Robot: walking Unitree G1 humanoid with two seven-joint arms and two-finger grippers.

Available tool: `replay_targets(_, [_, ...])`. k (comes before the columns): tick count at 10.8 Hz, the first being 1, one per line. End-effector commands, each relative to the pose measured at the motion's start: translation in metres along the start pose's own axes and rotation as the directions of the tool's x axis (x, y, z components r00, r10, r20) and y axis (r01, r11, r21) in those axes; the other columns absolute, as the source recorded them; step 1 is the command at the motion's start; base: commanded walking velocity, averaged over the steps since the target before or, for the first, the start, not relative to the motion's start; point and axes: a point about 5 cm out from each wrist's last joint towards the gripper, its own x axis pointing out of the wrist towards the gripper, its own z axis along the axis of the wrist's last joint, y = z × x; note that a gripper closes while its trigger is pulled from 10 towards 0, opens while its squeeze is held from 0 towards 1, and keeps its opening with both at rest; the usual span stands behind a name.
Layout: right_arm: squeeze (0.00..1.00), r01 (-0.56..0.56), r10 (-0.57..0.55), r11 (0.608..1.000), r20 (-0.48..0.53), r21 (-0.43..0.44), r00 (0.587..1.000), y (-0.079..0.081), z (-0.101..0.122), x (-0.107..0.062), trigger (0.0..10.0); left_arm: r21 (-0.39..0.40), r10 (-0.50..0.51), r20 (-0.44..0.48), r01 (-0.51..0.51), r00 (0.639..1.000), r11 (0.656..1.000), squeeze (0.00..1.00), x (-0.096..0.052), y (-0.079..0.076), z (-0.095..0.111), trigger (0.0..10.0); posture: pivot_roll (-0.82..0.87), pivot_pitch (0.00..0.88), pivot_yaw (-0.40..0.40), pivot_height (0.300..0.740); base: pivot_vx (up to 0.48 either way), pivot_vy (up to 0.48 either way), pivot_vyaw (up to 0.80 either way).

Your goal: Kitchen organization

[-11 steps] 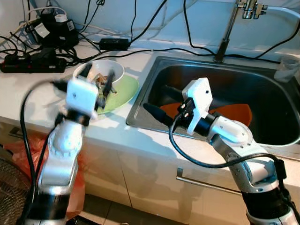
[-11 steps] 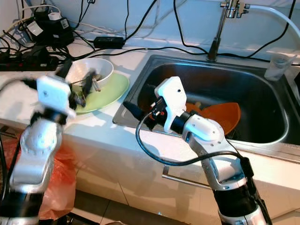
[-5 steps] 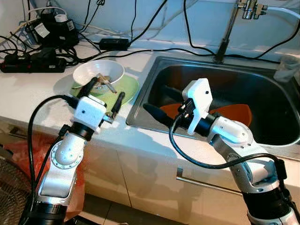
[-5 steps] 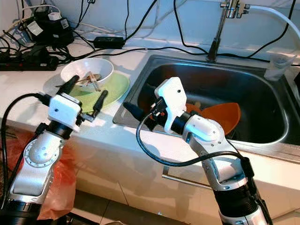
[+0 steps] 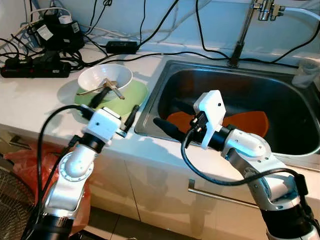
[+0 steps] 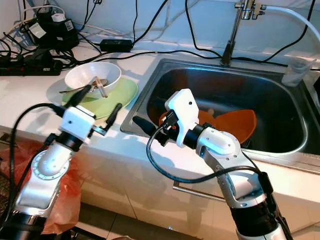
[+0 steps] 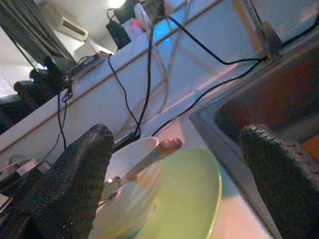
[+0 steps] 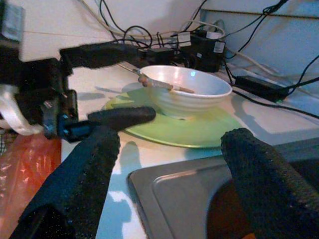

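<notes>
Hovering my left gripper [image 5: 116, 110], fingers spread wide, just beside the green plate [image 5: 134, 97] holding the white bowl [image 5: 102, 76]; right gripper [image 5: 172, 119] wide too, over the sink [image 5: 280, 87] edge.

White bowl [image 5: 105, 77] holding utensils [image 5: 111, 87] sits on green plate [image 5: 134, 95].

Bright, sharp eye views, soft-focus wrist views
</notes>
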Motion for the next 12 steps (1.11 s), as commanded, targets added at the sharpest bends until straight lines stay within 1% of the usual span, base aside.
replay_targets(1, [0.0,-0.008,0.008,1.0,0.002,0.001,1.0,0.002,0.002,-0.001,10.0,0.022,-0.015,0.005,0.015,1.0,1.0,1.0,0.004,0.001,0.0,10.0,0.01,0.0,0.034,0.74,0.0,0.0,0.0])
replay_targets(3, [0.0,-0.006,0.006,1.0,0.002,0.001,1.0,0.003,0.002,-0.002,10.0,0.054,0.011,-0.002,-0.011,1.0,0.998,1.0,0.008,0.004,-0.003,10.0,0.0,0.0,0.032,0.74,0.0,0.0,0.0])
replay_targets(4, [0.0,-0.005,0.005,1.0,0.001,0.001,1.0,0.003,0.002,-0.003,10.0,0.083,0.034,-0.011,-0.033,0.999,0.996,1.0,0.01,0.007,-0.005,10.0,0.0,0.0,0.031,0.74,0.0,0.0,0.0])
replay_targets(5, [0.0,-0.005,0.005,1.0,0.0,0.001,1.0,0.003,0.002,-0.002,10.0,0.108,0.048,-0.024,-0.046,0.999,0.993,0.46,0.012,0.01,-0.009,10.0,0.0,0.0,0.034,0.74,0.0,0.0,0.0])
replay_targets(6, [0.0,-0.004,0.004,1.0,0.002,-0.001,1.0,0.003,0.003,-0.001,10.0,0.122,0.053,-0.03,-0.049,0.998,0.991,0.0,0.012,0.012,-0.011,10.0,0.01,0.0,0.037,0.74,0.0,0.0,0.0])
replay_targets(8, [0.0,-0.001,0.001,1.0,0.01,0.004,1.0,0.003,0.003,-0.001,10.0,0.149,0.057,-0.032,-0.052,0.998,0.987,0.0,0.013,0.015,-0.013,10.0,0.02,0.0,0.042,0.74,0.0,0.0,0.0])
replay_targets(9, [0.0,-0.01,0.01,1.0,0.005,0.008,1.0,0.005,0.002,-0.001,10.0,0.142,0.071,-0.032,-0.066,0.997,0.988,0.0,0.013,0.017,-0.015,5.7,0.02,0.0,0.037,0.74,0.0,0.0,0.0])
replay_targets(10, [0.0,-0.011,0.011,1.0,0.007,0.007,1.0,0.005,0.003,-0.001,10.0,0.147,0.074,-0.026,-0.07,0.997,0.987,0.0,0.014,0.017,-0.015,0.0,0.02,0.0,0.035,0.74,0.0,0.0,0.0])
replay_targets(12, [0.0,-0.014,0.014,1.0,0.009,0.007,1.0,0.005,0.003,0.0,10.0,0.147,0.076,-0.025,-0.072,0.997,0.987,0.0,0.014,0.017,-0.016,0.0,0.02,0.0,0.031,0.74,0.0,0.0,0.0])
